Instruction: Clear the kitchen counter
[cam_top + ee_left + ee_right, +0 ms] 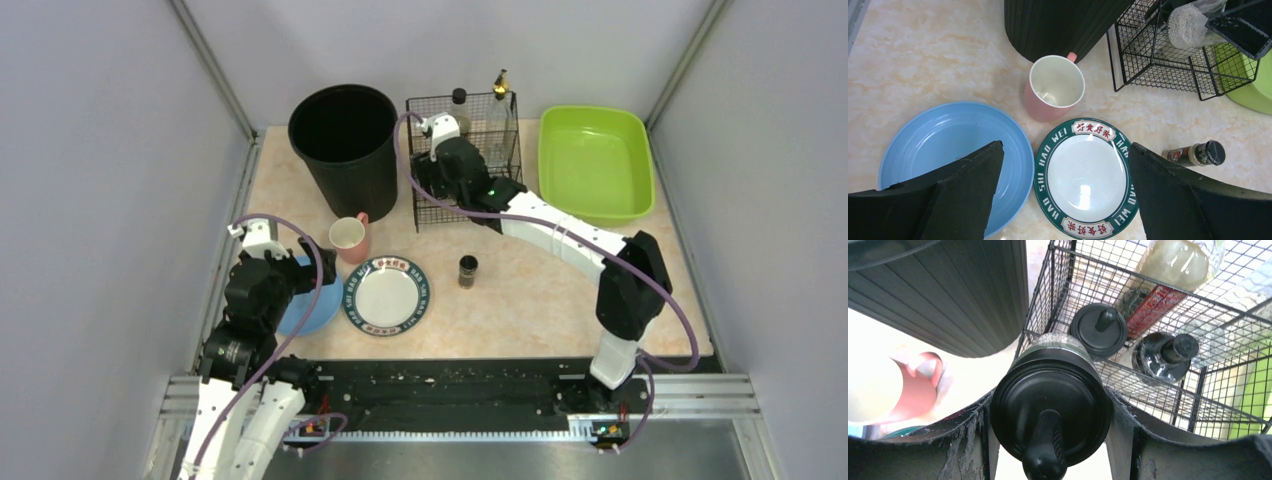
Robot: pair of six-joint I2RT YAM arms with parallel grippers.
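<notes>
The kitchen counter (530, 290) holds a pink mug (349, 238), a green-rimmed white plate (387, 295), a blue plate (312, 308) and a small dark spice jar (467, 270). My left gripper (1065, 147) is open and empty, hovering over the gap between the blue plate (938, 145) and the green-rimmed plate (1083, 175). My right gripper (1050, 400) is shut on a black-capped bottle (1050, 410) at the front-left corner of the black wire basket (470, 150). I cannot tell whether the bottle is inside the basket.
A tall black bin (345, 145) stands at the back, left of the basket. A lime-green tray (595, 160) sits at the back right. Other bottles (1098, 330) stand in the basket. Grey walls bound the counter; a black rail (450, 385) runs along the front.
</notes>
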